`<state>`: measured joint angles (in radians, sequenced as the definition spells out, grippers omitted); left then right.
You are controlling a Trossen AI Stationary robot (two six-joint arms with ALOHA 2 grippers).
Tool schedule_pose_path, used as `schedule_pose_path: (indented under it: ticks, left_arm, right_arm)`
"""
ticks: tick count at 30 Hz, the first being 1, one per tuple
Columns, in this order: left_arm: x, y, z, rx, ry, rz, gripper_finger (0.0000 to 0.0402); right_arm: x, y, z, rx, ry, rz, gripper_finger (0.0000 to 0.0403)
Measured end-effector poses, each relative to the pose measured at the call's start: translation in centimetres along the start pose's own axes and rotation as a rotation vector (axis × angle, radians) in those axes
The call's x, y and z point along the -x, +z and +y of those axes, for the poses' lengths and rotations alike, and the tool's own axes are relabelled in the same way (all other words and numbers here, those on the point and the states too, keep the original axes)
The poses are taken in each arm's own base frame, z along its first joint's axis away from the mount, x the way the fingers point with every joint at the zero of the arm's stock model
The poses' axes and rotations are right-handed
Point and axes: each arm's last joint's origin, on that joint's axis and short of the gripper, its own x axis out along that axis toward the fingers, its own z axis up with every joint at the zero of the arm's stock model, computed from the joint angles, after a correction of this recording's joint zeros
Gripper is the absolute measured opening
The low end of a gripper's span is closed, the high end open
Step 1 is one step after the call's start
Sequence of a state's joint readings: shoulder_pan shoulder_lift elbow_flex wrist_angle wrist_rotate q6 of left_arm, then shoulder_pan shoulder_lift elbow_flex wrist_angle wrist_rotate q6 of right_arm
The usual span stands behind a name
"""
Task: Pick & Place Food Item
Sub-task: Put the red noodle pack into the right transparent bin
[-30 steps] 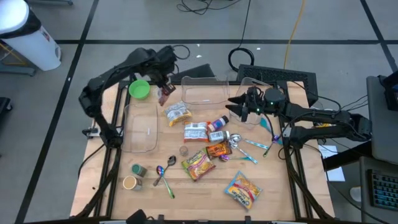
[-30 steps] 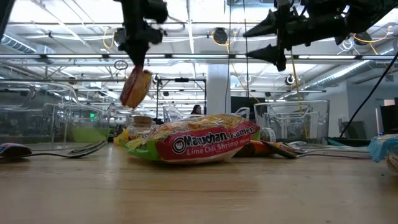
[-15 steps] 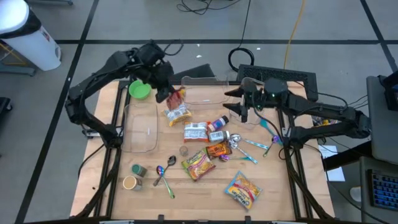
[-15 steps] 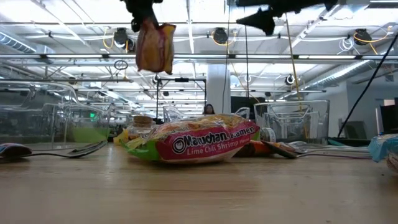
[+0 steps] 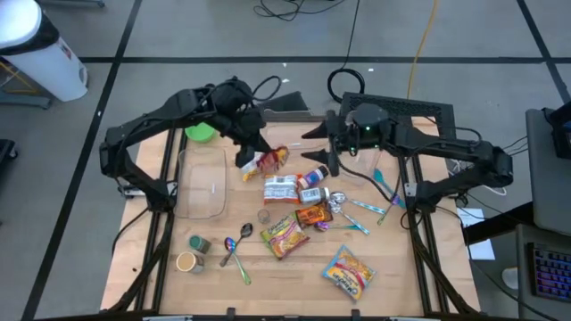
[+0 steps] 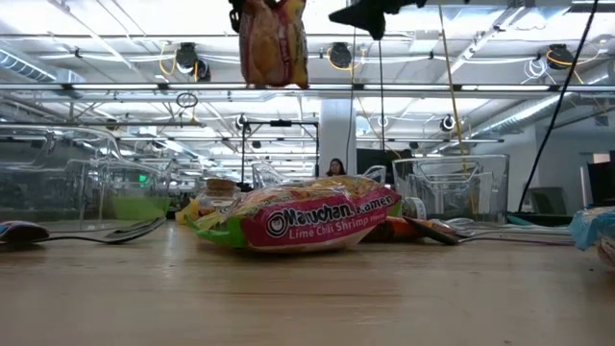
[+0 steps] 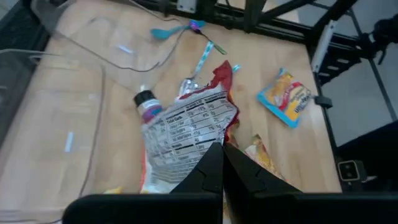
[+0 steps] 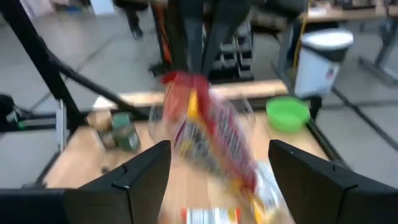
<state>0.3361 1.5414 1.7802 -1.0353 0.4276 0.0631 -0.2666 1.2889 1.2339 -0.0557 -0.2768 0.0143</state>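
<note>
The wooden table [image 5: 214, 267] stands on grey floor, a white bin [image 5: 40, 49] off at ten o'clock. The left gripper [image 5: 252, 153], pinched shut, holds a snack packet [image 5: 270, 160] aloft at twelve o'clock above the clutter. The right gripper [image 5: 319, 152] hangs beside it, fingers wide, empty.

Grey tiled floor [image 5: 178, 36], white bin [image 5: 40, 49], ceiling strip lights [image 6: 125, 19] overhead.
</note>
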Motion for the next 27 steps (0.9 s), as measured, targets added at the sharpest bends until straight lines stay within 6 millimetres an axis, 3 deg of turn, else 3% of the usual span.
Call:
schedule_pose_path:
  ticks: [6, 18, 27]
  left_arm:
    - [-0.4, 0.0, -0.9, 0.003, -0.024, 0.008, 0.0000]
    - [-0.9, 0.5, -2.0, -0.023, -0.068, -0.030, 0.0000]
    - [-2.8, 0.6, -1.6, -0.008, -0.122, 0.005, 0.0000]
  right_arm:
    - [-1.2, 0.1, 0.4, -0.043, 0.124, -0.053, 0.0263]
    - [-4.2, -1.2, 1.4, -0.082, 0.185, -0.051, 0.0263]
    - [-4.4, -1.1, 1.3, -0.112, 0.183, -0.070, 0.0263]
